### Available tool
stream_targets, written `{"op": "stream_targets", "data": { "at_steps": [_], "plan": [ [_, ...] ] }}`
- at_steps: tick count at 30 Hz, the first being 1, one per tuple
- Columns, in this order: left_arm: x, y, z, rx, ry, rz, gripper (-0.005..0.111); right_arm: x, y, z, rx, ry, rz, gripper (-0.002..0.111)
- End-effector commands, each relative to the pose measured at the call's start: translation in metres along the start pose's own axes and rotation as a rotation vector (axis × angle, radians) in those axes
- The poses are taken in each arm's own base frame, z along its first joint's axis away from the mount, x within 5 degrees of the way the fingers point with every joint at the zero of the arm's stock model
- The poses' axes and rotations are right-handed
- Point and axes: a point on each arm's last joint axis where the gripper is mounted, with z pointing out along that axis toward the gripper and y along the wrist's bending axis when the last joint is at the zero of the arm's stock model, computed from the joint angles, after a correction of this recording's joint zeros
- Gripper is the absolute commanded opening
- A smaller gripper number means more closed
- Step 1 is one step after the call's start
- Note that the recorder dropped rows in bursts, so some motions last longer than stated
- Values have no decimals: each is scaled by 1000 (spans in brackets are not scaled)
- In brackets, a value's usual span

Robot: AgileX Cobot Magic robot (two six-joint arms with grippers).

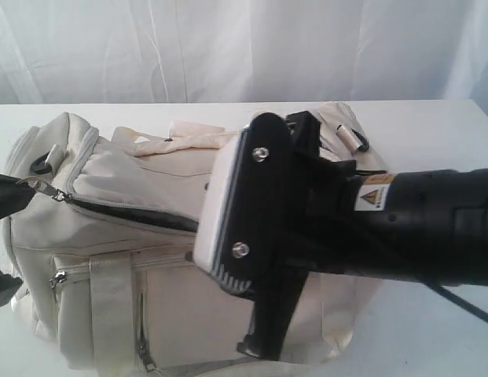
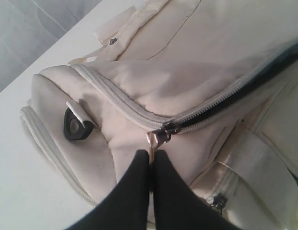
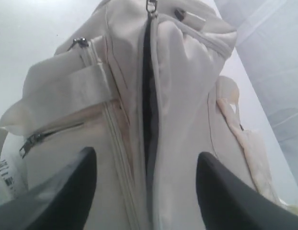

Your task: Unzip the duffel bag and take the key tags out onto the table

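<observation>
The cream duffel bag (image 1: pixel 149 228) lies on the white table (image 1: pixel 432 126). Its main zipper is drawn back, showing a dark slit (image 1: pixel 141 214) (image 3: pixel 148 100). My left gripper (image 2: pixel 151 153) is shut on the metal zipper pull (image 2: pixel 151 142) at the bag's left end; the pull (image 1: pixel 38 187) also shows at the left edge of the exterior view. My right gripper (image 3: pixel 145 165) hangs open just above the bag, one finger on each side of the slit. The key tags are hidden.
The right arm (image 1: pixel 416 228) and its wrist block the bag's right half in the exterior view. A black clip (image 2: pixel 74 127) sits on the bag's end, a closed side pocket zipper (image 3: pixel 41 138) on its flank. White curtain (image 1: pixel 228 47) behind the table.
</observation>
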Motion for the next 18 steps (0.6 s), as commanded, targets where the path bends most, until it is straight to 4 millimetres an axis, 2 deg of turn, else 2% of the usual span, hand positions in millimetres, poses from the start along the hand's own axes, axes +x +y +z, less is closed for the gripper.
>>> {"op": "stream_targets", "data": {
  "at_steps": [1, 8, 14, 18],
  "plan": [
    [1, -1, -2, 12, -13, -9, 0, -19, 5, 24, 9, -45, -18, 57],
    [1, -1, -2, 15, -19, -9, 0, -32, 13, 66, 39, -55, -40, 57],
    [1, -1, -2, 15, -19, -9, 0, -26, 15, 92, 86, -36, 18, 56],
    [0, -1, -2, 12, -21, -5, 0, -20, 19, 102, 83, -14, 47, 40]
  ]
}}
